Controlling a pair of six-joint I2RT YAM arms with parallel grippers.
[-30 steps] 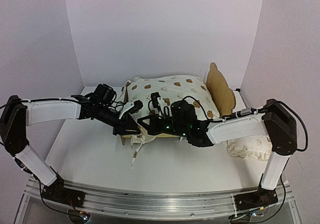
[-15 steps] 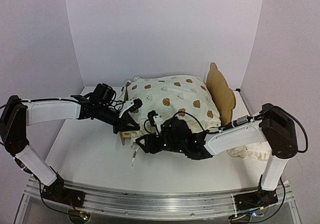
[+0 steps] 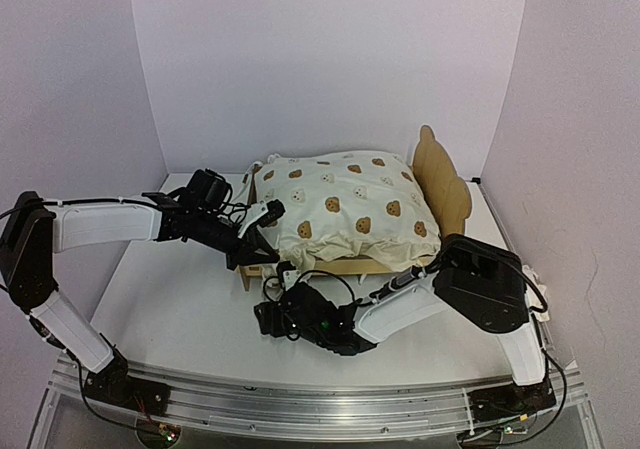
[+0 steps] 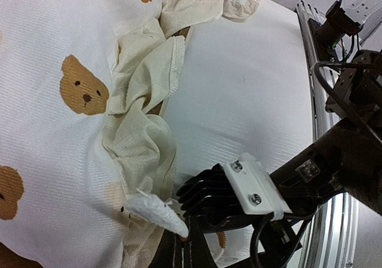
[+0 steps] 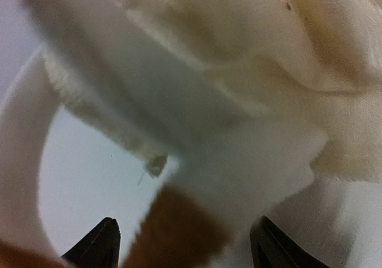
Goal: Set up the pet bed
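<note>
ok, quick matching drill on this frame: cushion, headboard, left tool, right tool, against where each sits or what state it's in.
Things:
1. cushion
2. headboard
3. left tool
4. right tool

Places/states:
A. fingertips apart, cream fabric close in front
B. upright plain plywood, at the right end of the pet bed in the top view
C. at the cushion's left edge in the top view
D. bear-print, lying on the pet bed

Pairs: 1-D, 2-B, 3-C, 4-A
</note>
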